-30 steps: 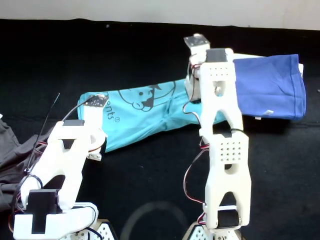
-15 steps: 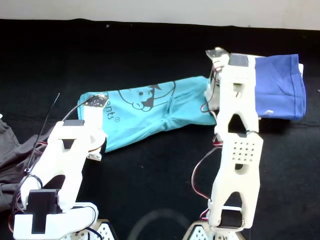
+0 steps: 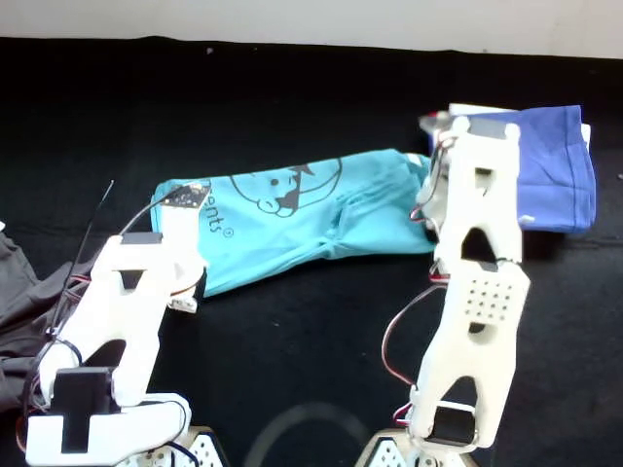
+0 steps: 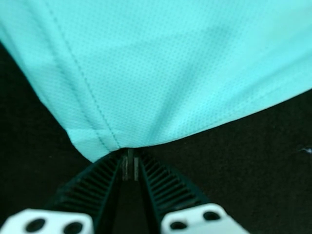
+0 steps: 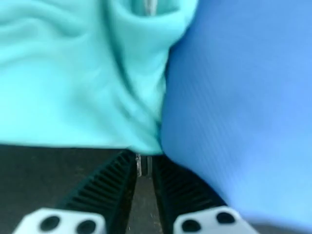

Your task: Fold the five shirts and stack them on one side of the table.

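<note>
Teal shirt [image 3: 292, 219] gripped at both ends, blue shirt [image 3: 550, 170] partly behind right arm [image 3: 477, 243]

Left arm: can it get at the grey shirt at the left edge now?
Likely not yet: the left gripper is shut on a corner of the teal shirt. The grey shirt lies beside that arm with nothing between.

Turquoise shirt [image 3: 292, 219] with dark cartoon print, blue shirt [image 3: 555, 165], black table [image 3: 292, 107]

right gripper [image 5: 144, 165]: fingers nearly closed, pinching teal shirt [image 5: 73, 87] edge
blue shirt [image 5: 243, 97]: touching teal shirt, alongside
table [image 5: 39, 165]: black
</note>
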